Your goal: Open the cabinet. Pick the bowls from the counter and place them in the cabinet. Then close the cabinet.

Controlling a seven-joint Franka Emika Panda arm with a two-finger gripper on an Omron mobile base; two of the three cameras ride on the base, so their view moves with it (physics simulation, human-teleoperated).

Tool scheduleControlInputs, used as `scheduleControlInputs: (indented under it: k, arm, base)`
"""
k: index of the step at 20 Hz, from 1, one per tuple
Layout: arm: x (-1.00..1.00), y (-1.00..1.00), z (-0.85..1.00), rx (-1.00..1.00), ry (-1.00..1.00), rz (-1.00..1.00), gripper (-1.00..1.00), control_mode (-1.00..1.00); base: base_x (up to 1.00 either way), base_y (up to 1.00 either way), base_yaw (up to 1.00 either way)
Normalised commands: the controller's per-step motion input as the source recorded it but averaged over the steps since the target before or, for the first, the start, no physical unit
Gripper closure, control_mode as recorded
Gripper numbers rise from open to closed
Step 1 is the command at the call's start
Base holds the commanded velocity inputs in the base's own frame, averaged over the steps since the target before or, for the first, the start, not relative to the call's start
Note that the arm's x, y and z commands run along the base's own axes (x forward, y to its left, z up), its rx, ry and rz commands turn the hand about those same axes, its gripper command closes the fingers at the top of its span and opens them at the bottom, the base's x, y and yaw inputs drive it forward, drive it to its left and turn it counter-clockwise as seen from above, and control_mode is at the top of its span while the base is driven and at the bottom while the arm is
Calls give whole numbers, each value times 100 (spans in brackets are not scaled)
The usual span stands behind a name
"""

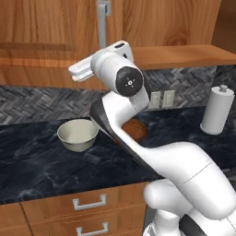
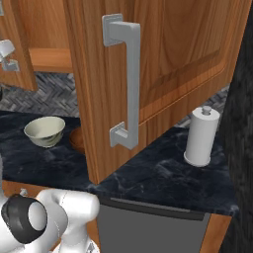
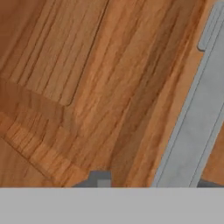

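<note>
— Above the surface [image 1: 41, 170], what do we see of the cabinet [image 2: 188, 54]?

— We see warm brown wood with panelled doors; the right door is swung open toward us, and its silver bar handle [image 2: 129, 81] runs vertically. The wooden shelf [image 1: 184, 55] lies bare.

— And below?

— On black veined marble we find a round cream bowl [image 1: 77, 134] upright, and a brown wooden bowl [image 1: 136, 130] near it, partly behind the arm. A white paper towel roll [image 1: 216, 110] stands well apart by grey herringbone tiles.

— The pincer [image 1: 83, 70]?

— We see it raised beside the left door's handle [image 1: 103, 23]; whether it is released or clenched we cannot tell.
</note>
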Motion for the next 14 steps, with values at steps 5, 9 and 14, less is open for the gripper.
scheduleControlInputs:
  k: [5, 9, 14]
  arm:
    - [-95, 100, -28, 0, 11, 0, 100, -100]
    - [-96, 100, -39, 0, 6, 0, 100, -100]
    - [-64, 100, -34, 0, 11, 0, 100, -100]
  base:
    - [0, 0, 0]
    - [0, 0, 0]
    - [0, 0, 0]
